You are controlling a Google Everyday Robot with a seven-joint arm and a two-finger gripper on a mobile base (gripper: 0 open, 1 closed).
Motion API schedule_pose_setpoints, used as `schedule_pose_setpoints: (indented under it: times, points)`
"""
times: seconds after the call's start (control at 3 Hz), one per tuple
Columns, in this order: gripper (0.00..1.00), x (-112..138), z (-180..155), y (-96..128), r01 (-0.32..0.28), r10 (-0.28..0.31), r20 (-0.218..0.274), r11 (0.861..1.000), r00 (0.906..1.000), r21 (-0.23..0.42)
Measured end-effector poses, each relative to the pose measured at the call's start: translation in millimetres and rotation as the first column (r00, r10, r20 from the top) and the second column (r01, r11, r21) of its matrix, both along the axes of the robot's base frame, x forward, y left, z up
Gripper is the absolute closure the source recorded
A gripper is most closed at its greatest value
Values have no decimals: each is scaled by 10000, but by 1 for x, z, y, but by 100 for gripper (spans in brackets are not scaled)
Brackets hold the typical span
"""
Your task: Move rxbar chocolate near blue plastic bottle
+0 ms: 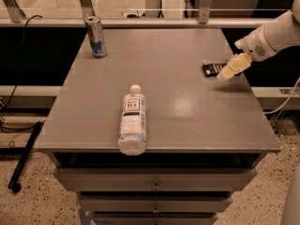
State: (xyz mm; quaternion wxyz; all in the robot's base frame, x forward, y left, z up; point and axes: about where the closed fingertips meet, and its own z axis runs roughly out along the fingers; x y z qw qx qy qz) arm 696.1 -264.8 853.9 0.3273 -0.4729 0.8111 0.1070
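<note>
In the camera view, the small flat black rxbar chocolate wrapper with white lettering lies flat on the grey table top. It is close to the right edge and in the far half of the surface. Its long axis runs roughly across the table from left to right, and only its left part shows, because the right end is covered.

The cream-coloured two-finger gripper covers that end. It reaches in from the right on the white arm and slants down and to the left, with its tip over or against the bar's right end. From here I cannot tell whether it touches the wrapper, nor whether it is spread or pressed together, since it reads as a single pale wedge. The bar therefore lies just to the left of the tip, lengthwise in line with the way the gripper points.

The clear pale-blue plastic bottle with a white cap and a white-and-dark label lies on its side, well apart from the bar. It is to the left and nearer the front edge. Its cap points to the far side and its base sits at the table's near edge.

In my judgement, the carry must go leftward and toward the front. The bar's narrow width, not its length, is what the jaws need to close across.

A silver-blue metal can stands upright at the far left corner, off that path.
</note>
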Motion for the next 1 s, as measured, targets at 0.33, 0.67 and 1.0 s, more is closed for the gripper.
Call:
schedule_pose_setpoints:
  times: [0.33,0.67,1.0]
  points:
    - [0,11,-15,-5,161,-161,-24,9999,9999,42]
    - [18,16,-24,-6,201,-201,-62,9998,9998,45]
    - [41,18,-27,-3,200,-199,-131,9997,9997,101]
